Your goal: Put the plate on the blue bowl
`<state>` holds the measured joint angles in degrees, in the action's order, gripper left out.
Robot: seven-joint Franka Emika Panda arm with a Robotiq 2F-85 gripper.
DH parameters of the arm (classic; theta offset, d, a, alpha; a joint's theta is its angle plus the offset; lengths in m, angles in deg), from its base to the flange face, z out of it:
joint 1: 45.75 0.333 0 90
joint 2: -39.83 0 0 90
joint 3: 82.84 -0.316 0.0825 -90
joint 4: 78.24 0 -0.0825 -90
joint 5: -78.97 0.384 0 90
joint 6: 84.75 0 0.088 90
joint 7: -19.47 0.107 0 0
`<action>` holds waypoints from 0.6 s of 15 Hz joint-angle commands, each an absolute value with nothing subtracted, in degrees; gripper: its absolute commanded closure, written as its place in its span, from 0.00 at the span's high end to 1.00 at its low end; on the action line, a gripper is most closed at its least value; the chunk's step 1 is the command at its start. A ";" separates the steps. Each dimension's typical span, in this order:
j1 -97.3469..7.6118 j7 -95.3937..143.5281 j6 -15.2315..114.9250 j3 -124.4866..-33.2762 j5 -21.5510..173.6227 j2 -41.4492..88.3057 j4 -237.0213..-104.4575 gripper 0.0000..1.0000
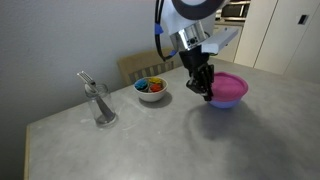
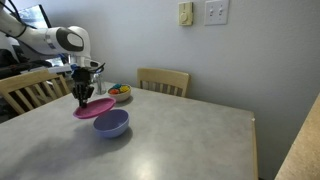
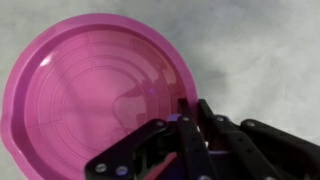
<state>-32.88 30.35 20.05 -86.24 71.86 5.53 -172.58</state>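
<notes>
The magenta-pink plate (image 2: pixel 97 108) hangs tilted in my gripper (image 2: pixel 83 98), which is shut on its rim. The plate sits just above and partly over the blue bowl (image 2: pixel 112 125), which stands on the grey table; I cannot tell whether they touch. In an exterior view the plate (image 1: pixel 231 86) covers the bowl, and only the bowl's lower wall (image 1: pixel 228 103) shows under it. My gripper (image 1: pixel 205 90) grips the plate's left edge there. In the wrist view the plate (image 3: pixel 90 95) fills the left side, with the fingers (image 3: pixel 190 112) clamped over its rim. The bowl is hidden in that view.
A small white bowl with colourful contents (image 1: pixel 151 88) stands behind the plate, also seen near the wall (image 2: pixel 119 92). A clear glass with a fork (image 1: pixel 100 106) stands at one table end. Wooden chairs (image 2: pixel 163 80) (image 2: pixel 25 90) border the table.
</notes>
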 commanded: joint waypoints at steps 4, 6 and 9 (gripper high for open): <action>-35.68 30.84 24.79 -85.57 72.65 12.26 -181.65 0.03; -36.24 30.69 26.48 -85.49 72.68 13.46 -183.33 0.03; -36.51 30.69 29.24 -85.51 72.34 13.71 -184.20 0.03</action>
<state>-36.04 30.38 25.53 -85.54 71.99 11.23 -180.50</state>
